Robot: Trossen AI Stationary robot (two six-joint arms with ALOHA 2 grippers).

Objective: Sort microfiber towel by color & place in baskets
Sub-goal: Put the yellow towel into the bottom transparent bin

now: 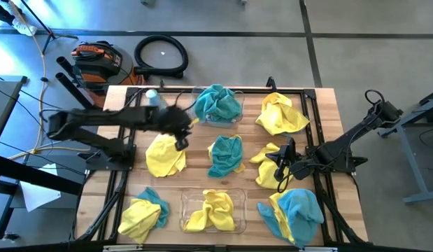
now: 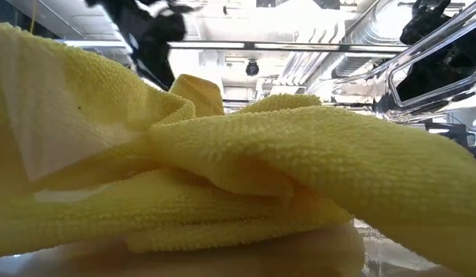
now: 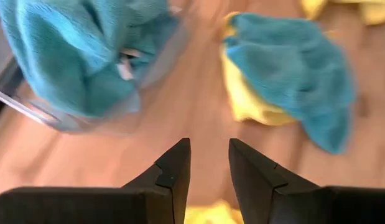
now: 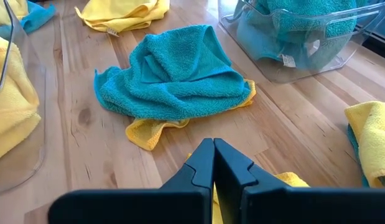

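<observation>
The left gripper (image 1: pixel 181 142), jaws slightly parted and empty, hovers over a yellow towel (image 1: pixel 164 155); shift back toward the arm's base and the front, then drop, pinch its bunched centre. The right gripper (image 1: pixel 278 166) waits clenched, empty.

The table (image 1: pixel 321 105) is evenly and brightly lit from overhead; only soft shadows are cast. In the low view, ceiling lights are blown out and a yellow towel (image 2: pixel 245 177) fills the frame. The left wrist view is blurred.

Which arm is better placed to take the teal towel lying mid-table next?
Probably right: the right hand, shut and empty, points straight at the teal towel. The left hand, slightly open, hangs over a yellow towel instead.
</observation>
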